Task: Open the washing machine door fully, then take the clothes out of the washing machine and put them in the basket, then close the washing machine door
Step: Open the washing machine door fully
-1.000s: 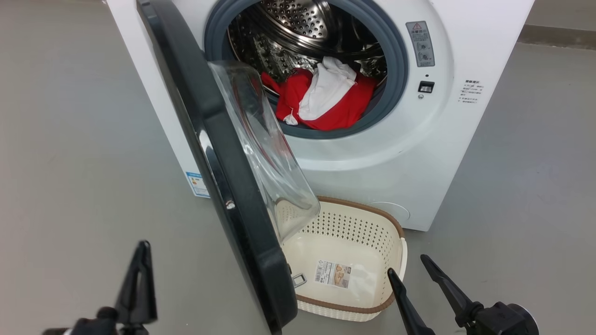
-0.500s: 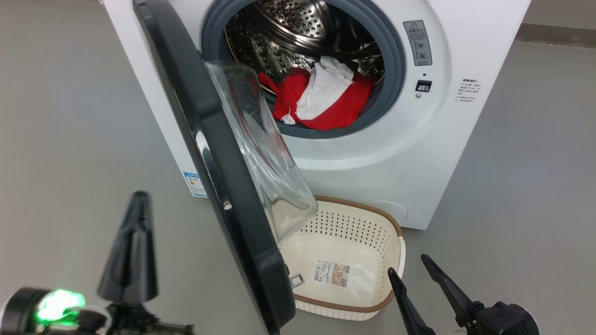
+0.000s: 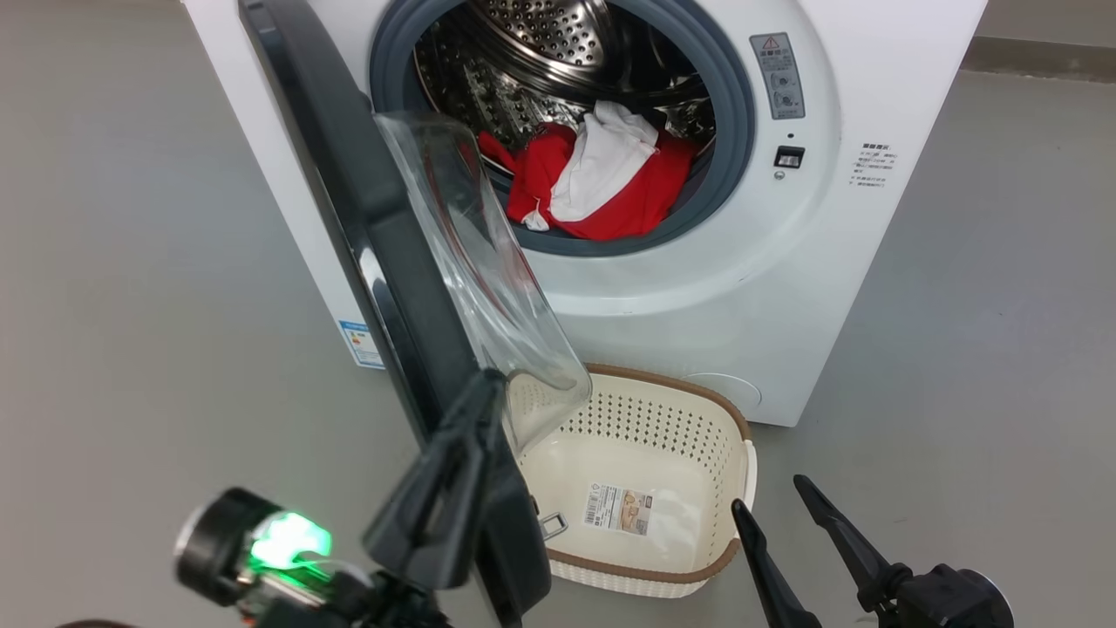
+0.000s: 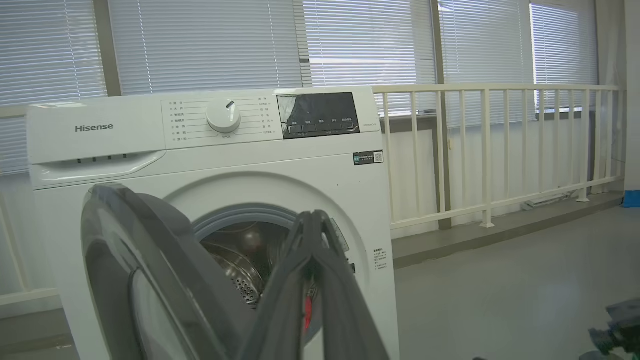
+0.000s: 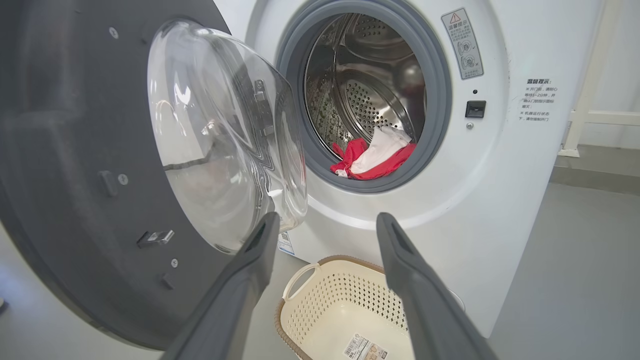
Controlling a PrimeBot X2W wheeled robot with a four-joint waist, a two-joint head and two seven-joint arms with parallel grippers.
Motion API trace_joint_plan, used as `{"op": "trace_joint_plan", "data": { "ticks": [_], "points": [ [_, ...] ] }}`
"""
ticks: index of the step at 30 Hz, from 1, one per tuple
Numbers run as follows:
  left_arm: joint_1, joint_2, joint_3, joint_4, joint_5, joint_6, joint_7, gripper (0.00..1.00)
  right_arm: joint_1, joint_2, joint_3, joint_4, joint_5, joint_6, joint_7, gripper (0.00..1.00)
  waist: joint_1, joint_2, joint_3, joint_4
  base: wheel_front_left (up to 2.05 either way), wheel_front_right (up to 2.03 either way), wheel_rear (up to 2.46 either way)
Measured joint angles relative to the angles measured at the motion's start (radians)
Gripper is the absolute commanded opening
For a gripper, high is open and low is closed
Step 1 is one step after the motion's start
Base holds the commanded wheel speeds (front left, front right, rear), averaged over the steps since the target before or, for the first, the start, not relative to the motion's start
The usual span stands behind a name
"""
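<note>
Now on the first step: the washing machine door (image 3: 384, 244) stands only partly open, swung out over the basket (image 3: 663, 419).

Judging by the pose, the left gripper (image 3: 488, 388), fingers pressed together, is at the door's free edge, reaching across it from the outer side; whether it touches the rim I cannot tell. The right gripper (image 3: 767, 491) hangs spread and empty just beside the basket's near corner. The red and white clothes (image 3: 610, 192) lie in the steel drum of the washing machine (image 3: 785, 288), none in the basket yet. The next move probably calls for pushing the door outward to the left until it clears the opening, so that the right arm can reach in. The machine and basket sit on a smooth grey floor (image 3: 131, 262); behind are window blinds (image 4: 200, 45) and a cream railing (image 4: 500, 145).
</note>
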Motion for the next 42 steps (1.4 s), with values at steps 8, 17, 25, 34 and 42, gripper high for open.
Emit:
{"op": "trace_joint_plan", "data": {
  "ticks": [8, 17, 25, 34, 42],
  "points": [
    [0.003, -0.017, -0.114, 0.045, -0.036, -0.018, 0.109, 0.0, 0.0, 0.0, -0.005, 0.0, 0.007, 0.0, -0.003, 1.0, 0.0, 0.0, 0.002, 0.006, 0.0, 0.0, 0.0],
    [0.013, -0.035, -0.165, 0.141, -0.064, -0.025, 0.17, 0.0, 0.0, 0.0, -0.007, 0.0, 0.008, 0.0, -0.003, 1.0, 0.0, 0.0, 0.005, 0.007, 0.0, 0.0, 0.0],
    [0.033, -0.031, -0.151, 0.264, -0.073, 0.002, 0.18, 0.0, 0.0, 0.0, -0.007, 0.0, 0.008, 0.0, -0.003, 1.0, 0.0, 0.0, 0.008, 0.0, 0.0, 0.0, 0.0],
    [0.045, -0.024, -0.119, 0.298, -0.07, 0.042, 0.166, 0.0, 0.0, 0.0, -0.005, -0.006, 0.008, 0.0, -0.003, 1.0, 0.0, 0.0, 0.009, 0.005, 0.0, 0.0, 0.0],
    [0.052, -0.016, -0.112, 0.3, -0.07, 0.052, 0.163, 0.0, 0.0, 0.0, -0.004, -0.01, 0.008, 0.0, -0.003, 1.0, 0.0, 0.0, 0.004, 0.027, 0.0, 0.0, 0.0]
  ]
}}
